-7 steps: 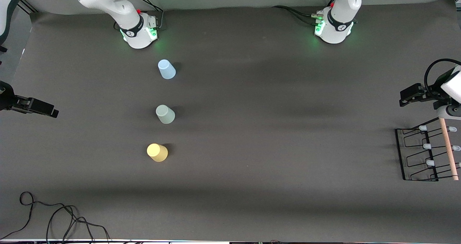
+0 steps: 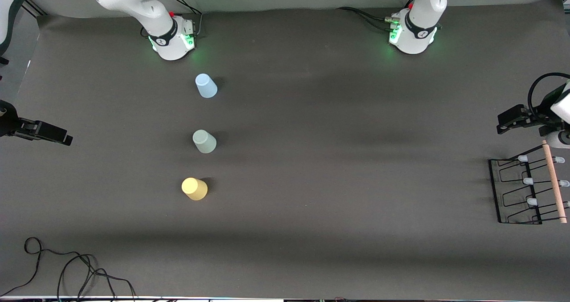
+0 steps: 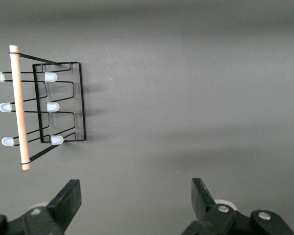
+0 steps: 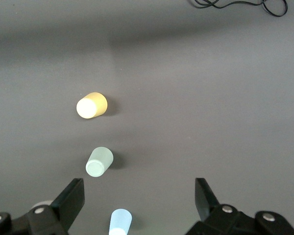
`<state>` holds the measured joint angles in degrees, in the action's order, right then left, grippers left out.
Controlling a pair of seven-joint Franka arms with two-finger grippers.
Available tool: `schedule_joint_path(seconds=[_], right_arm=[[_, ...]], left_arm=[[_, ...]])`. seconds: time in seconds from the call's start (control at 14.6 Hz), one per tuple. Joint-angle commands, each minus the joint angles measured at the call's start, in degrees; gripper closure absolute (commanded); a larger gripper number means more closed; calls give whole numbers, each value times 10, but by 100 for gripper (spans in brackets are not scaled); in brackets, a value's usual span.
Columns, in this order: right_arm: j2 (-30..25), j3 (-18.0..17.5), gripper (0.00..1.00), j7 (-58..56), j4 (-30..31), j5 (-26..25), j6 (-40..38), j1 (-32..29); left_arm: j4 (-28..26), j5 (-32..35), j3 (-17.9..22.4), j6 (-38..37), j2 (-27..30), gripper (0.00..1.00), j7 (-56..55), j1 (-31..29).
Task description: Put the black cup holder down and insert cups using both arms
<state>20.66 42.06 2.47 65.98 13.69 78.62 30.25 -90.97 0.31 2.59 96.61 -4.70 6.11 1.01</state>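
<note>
Front view – black cup holder (image 2: 516, 190) upright, wooden handle (image 2: 554, 184) lengthwise toward camera, both grippers' jaws open.

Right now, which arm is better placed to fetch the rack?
Left. The left gripper, open, hovers beside the black cup holder; the right gripper, also open, waits at the right arm's end.

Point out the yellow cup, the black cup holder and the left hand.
yellow cup (image 2: 194, 189): front view, on its side wall.
black cup holder (image 2: 494, 190): front view, on its outer wire frame.
left hand (image 3: 135, 197): left wrist view, midway between its fingertips.
</note>
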Motion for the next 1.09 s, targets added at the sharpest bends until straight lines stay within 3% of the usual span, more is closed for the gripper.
schedule_joint_path(seconds=[0.0,0.41,1.03], right_arm=[[-3,0,0,-4,-8,0,-8,0],[-3,0,0,-4,-7,-1,-8,1],[-3,0,0,-7,-5,-3,-8,1]], left_arm=[[2,2,1,-6,1,0,-8,3],[-5,1,3,48,-23,0,-1,-36],[-4,10,3,184,-145,0,128,-149]])
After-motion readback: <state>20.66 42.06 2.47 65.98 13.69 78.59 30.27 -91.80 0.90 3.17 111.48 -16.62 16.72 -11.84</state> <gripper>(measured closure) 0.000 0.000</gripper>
